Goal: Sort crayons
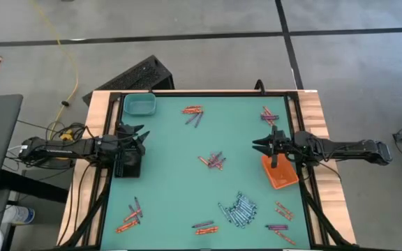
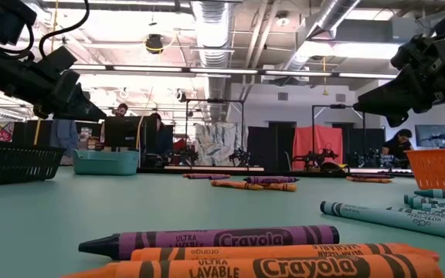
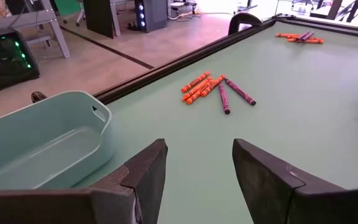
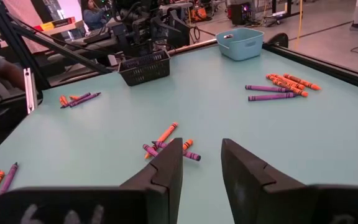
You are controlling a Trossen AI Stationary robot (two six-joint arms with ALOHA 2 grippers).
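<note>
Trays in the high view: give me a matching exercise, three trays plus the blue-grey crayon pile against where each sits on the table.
Things:
1. teal tray
2. black tray
3. orange tray
4. blue-grey crayon pile

Places:
A. right edge of the mat, under the right claw
B. near edge of the mat, right of centre
C. far left corner of the mat
D. left edge of the mat, under the left claw

Pairs: 1-C, 2-D, 3-A, 4-B
</note>
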